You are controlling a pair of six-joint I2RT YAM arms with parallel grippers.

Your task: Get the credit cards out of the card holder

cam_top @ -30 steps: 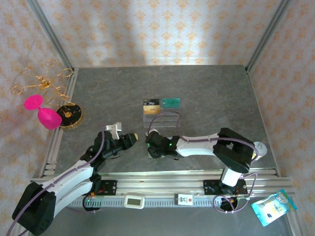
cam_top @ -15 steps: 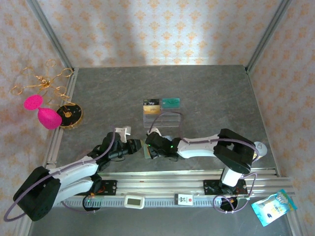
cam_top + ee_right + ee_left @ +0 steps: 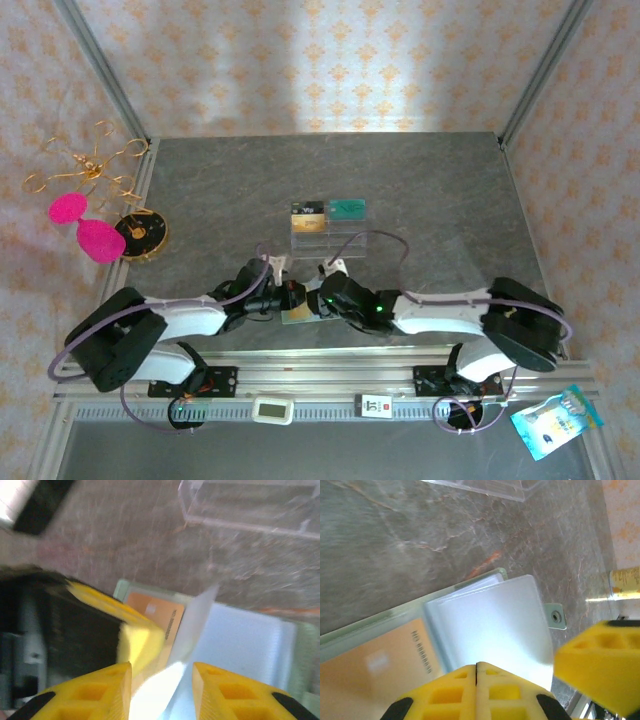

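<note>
**Smooth plastic, matt stone**

The card holder (image 3: 490, 620) has pale panels, smooth and satiny. At its twelve o'clock, the tray (image 3: 328, 243) is clear glossy plastic. The table (image 3: 450, 200) looks veined and matt. The left gripper (image 3: 476, 667) has matt yellow plastic fingers (image 3: 440, 695).

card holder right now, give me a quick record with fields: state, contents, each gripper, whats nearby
card holder: lying open between the two grippers
inside: orange card in a pocket; pale flap raised
left gripper: shut, tips on the holder; a pinch cannot be told
right gripper: open, the flap between its fingers
beyond: clear tray, black-and-gold card and green card at its far side
</note>
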